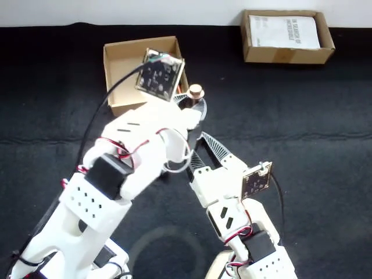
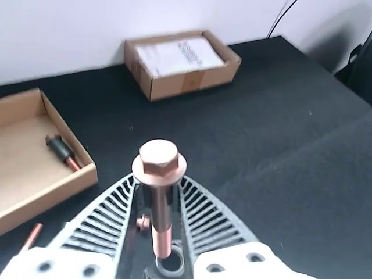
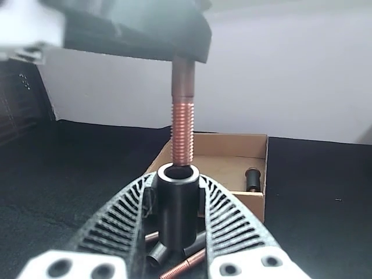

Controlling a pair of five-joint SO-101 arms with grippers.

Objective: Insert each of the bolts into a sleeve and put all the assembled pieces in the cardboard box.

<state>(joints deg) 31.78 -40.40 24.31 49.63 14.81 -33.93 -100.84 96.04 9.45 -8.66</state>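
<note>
**High view.** The left arm stretches long from the near-left corner across the black table (image 1: pixel 314 151), its wrist bent over beside the open cardboard box (image 1: pixel 125 64). The left gripper (image 1: pixel 196 106) has its ribbed fingers closed on a copper bolt (image 1: pixel 196 91). The bolt's flanged head shows just beside the box's right wall. The right arm rises from the near-right, shorter and more folded. The right gripper (image 1: pixel 196 146) is tucked beneath the left wrist, in line with the bolt, and what it holds is hidden here by the left arm. A second box (image 1: pixel 288 55) with a printed sheet inside sits at the back right, well apart.

**Left wrist view.** The left gripper (image 2: pixel 158 185) has its jaws drawn narrow and clamped on the bolt (image 2: pixel 158 164), just under the hex head. The shank runs straight on from there. Its tip meets the round mouth of a sleeve (image 2: pixel 170 264). This view looks into the cardboard box (image 2: pixel 70 186), where one assembled piece (image 2: pixel 60 150) lies near the wall. A loose bolt (image 2: pixel 32 237) lies on the table outside the box.

**Right wrist view.** The right gripper (image 3: pixel 177 185) has its jaws pressed on a black sleeve (image 3: pixel 176 212), which it holds upright. The bolt's (image 3: pixel 181 133) threaded end reaches the sleeve's mouth, but I cannot tell how deep it goes. The left gripper (image 3: pixel 133 29) is a dark blur above. Under the jaws, loose sleeves (image 3: pixel 158 253) and another bolt (image 3: pixel 183 267) lie on the table. Behind them stands the cardboard box (image 3: pixel 232 152), with the assembled piece (image 3: pixel 253 178) against its wall.
</note>
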